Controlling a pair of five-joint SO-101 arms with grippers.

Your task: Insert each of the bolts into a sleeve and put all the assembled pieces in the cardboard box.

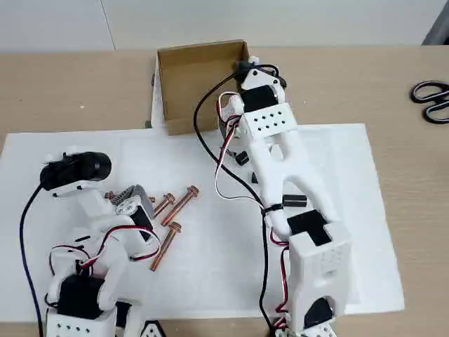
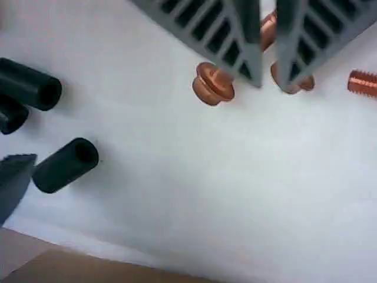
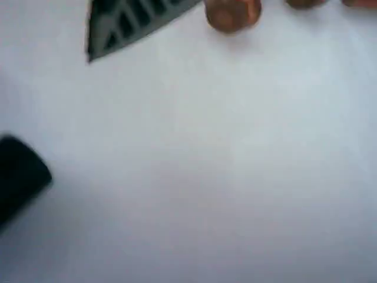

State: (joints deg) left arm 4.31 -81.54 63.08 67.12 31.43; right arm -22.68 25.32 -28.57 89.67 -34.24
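Several copper bolts (image 1: 175,207) lie on the white paper left of centre. My left gripper (image 1: 131,199) is down among them. Its grey ribbed fingers (image 2: 235,41) stand almost together, with a bolt's shaft (image 2: 268,28) filling the narrow gap; that bolt's head (image 2: 213,82) rests on the paper. A second bolt head (image 2: 291,81) lies just beside. Black sleeves (image 2: 65,165) lie farther off, and one black sleeve (image 3: 20,177) appears in the right wrist view. The right arm (image 1: 270,130) stretches over the paper toward the cardboard box (image 1: 200,77); its gripper is hidden underneath.
Scissors (image 1: 431,98) lie on the wooden table at the far right. A grey ribbed gripper tip (image 3: 123,23) and a bolt head (image 3: 232,13) sit at the edge of the right wrist view. Black cables hang beside both arms.
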